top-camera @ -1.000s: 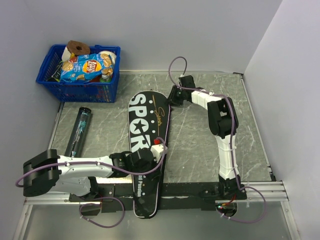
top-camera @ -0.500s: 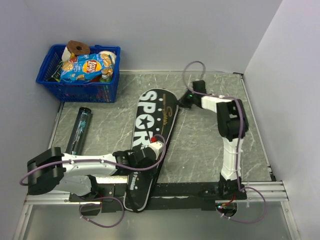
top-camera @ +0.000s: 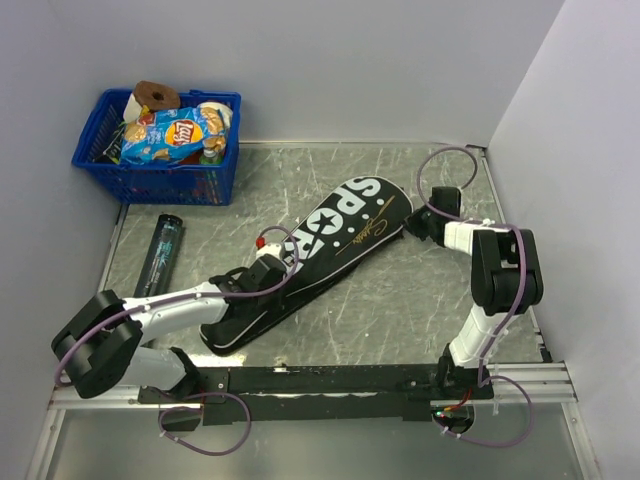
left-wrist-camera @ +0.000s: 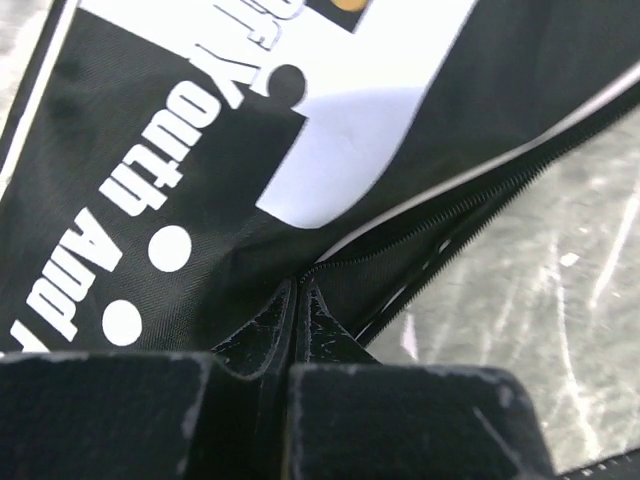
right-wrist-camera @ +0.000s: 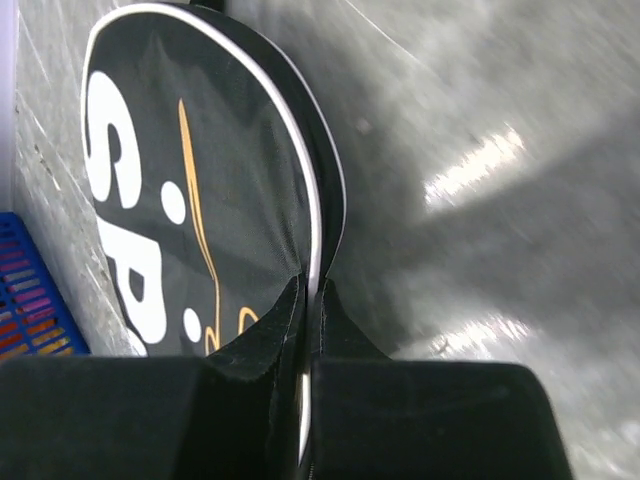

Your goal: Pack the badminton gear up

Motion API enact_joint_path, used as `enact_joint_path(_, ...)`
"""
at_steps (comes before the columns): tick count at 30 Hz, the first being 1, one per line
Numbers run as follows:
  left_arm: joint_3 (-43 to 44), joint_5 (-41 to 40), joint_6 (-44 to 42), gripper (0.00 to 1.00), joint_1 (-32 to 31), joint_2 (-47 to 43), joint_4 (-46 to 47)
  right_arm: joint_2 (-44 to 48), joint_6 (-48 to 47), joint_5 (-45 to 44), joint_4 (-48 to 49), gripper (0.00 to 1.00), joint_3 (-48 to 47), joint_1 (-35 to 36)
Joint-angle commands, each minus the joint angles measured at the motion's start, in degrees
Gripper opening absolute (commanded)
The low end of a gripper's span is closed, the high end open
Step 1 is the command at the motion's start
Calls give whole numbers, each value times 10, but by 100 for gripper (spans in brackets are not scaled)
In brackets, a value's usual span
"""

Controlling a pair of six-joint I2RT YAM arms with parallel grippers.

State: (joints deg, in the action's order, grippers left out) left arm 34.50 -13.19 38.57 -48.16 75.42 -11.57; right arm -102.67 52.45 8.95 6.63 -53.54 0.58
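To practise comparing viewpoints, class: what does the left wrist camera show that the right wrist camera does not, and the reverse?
Only the left wrist view: the left gripper shut on the black bag at its zip, whose teeth look parted, near small white lettering. Only the right wrist view: the right gripper shut on the bag's rounded, white-piped end, the large letters SP, a gold signature and a corner of the blue basket. Both: the same bag, pinched at its edge, on the grey marbled table.

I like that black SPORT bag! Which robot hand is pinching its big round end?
The right hand, shut on the rim of the black bag at its wide, lettered end. The left hand pinches the zipper edge nearer the narrow end instead.
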Motion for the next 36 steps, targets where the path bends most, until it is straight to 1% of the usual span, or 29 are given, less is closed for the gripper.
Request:
enact_joint_path(1,36,-23,-17,1,25,-13,78,24,-32,53,-20,0,29,23)
enact_joint_path(4,15,-10,-23,1,50,-34,98,10,-57,55,-64,0,-3,25)
enact_joint_path(5,10,-1,-24,1,54,-40,103,12,-63,51,-91,9,-17,24)
enact_joint_path(8,0,10,-30,1,66,-55,111,39,-79,40,-107,41,-23,25)
enact_joint_path(11,-5,13,-32,1,67,-69,111,84,-92,18,-143,53,-21,25)
enact_joint_path(16,-19,12,-36,1,68,-105,105,160,-131,-26,-226,56,-12,28)
enact_joint_path(19,-22,-2,-36,1,68,-124,91,191,-170,-59,-265,56,0,28)
enact_joint_path(22,-25,-12,-30,1,68,-141,75,201,-207,-110,-290,56,4,28)
enact_joint_path(25,-22,-38,-21,1,69,-149,52,176,-258,-131,-325,55,-23,28)
enact_joint_path(27,-22,-58,-17,1,72,-153,39,159,-278,-140,-350,53,-57,31)
enact_joint_path(30,-28,-66,-16,1,84,-155,34,136,-286,-132,-342,49,-74,34)
enact_joint_path(32,-32,-70,-15,1,91,-157,31,123,-282,-116,-329,48,-80,42)
enact_joint_path(36,-44,-70,-13,1,94,-161,37,91,-286,-129,-328,48,-113,76)
